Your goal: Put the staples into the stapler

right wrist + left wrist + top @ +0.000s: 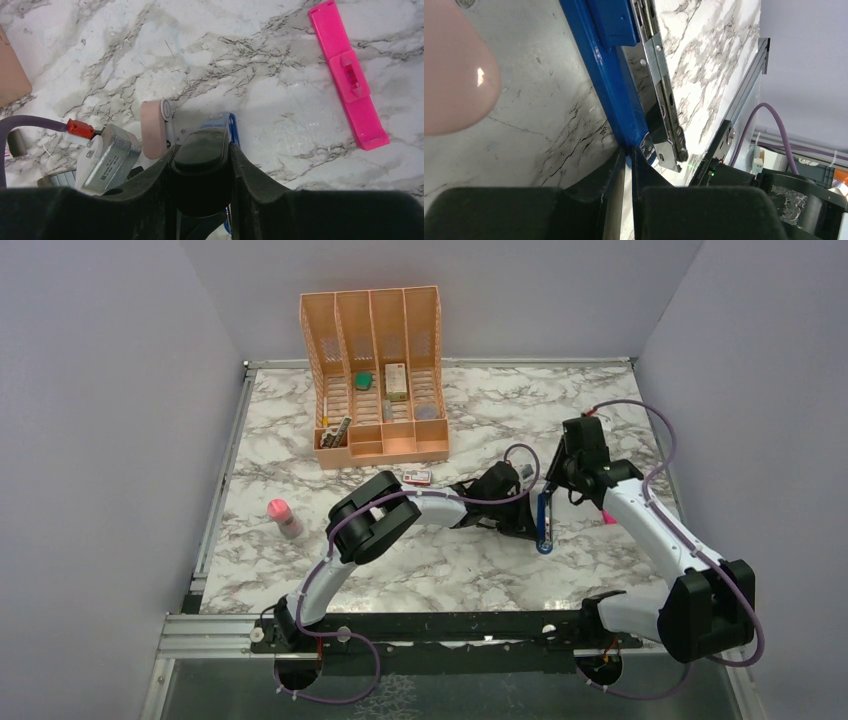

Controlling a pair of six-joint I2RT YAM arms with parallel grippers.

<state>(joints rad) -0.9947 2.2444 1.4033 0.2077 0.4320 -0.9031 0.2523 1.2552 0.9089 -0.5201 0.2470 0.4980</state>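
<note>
White-and-grey marble table (330, 570) fills the floor of a grey-walled booth, with an orange desk organizer (375, 370) at 12 o'clock.

The stapler (543, 523) lies right of centre. In the overhead view its long axis runs close to 12-to-6, black end toward 12.

The right gripper (202, 145) comes in from 1 o'clock and is clamped around that black end. The left gripper (628, 160) reaches across from 9 o'clock. Its fingers are pressed almost together on the thin blue edge at the stapler's near end, and its wrist view shows the silver channel (659, 95) exposed. Both grippers seem to be holding the same thing, one at each end.

The staples (418, 477), boxed in red and white, sit on the table at about 10 o'clock from the stapler, apart from it. They lie just beyond the left forearm and well away from the right arm. I cannot tell whether the box is open.

A pinkish eraser (152, 127) stands just beside the stapler at its 9 o'clock. A flat pink plastic bar lies at its 3 o'clock.

Judging from this, the left arm is the nearer one to fetch a strip. That strip would have to be turned to the 12-to-6 line of the channel before it slides in.
</note>
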